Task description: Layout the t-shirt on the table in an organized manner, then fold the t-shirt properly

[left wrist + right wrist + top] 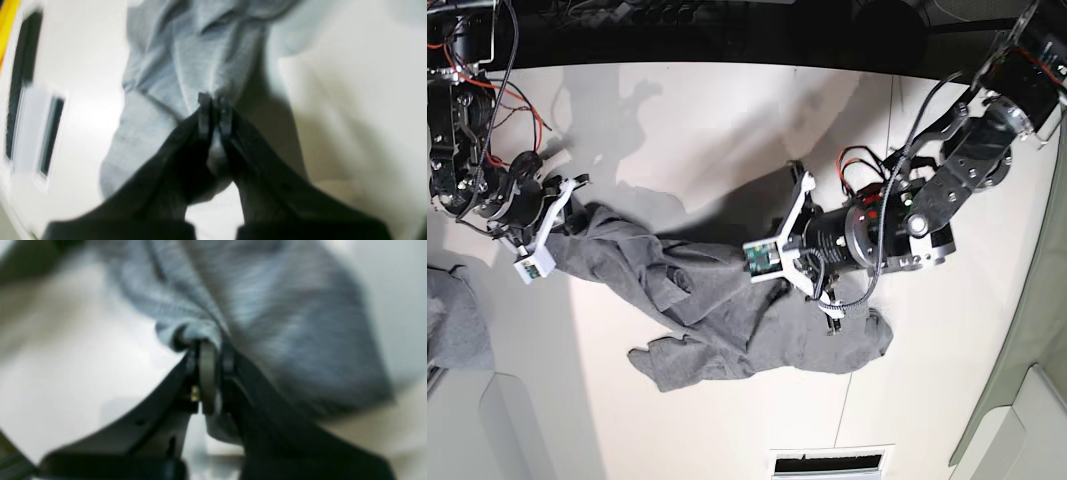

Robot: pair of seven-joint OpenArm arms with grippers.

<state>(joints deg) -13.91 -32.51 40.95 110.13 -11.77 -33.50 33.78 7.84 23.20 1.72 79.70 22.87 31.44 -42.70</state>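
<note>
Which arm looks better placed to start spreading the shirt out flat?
Probably the right gripper: it pinches the t-shirt at its outer end, with bare table around. The left gripper, also shut on cloth, grips nearer the crumpled middle.

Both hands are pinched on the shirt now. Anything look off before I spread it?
Nothing is damaged, but the t-shirt lies badly bunched, in a twisted diagonal band across the table rather than flat. The left hand and right hand each grip a gathered wad of fabric. A second grey cloth sits at the edge.
</note>
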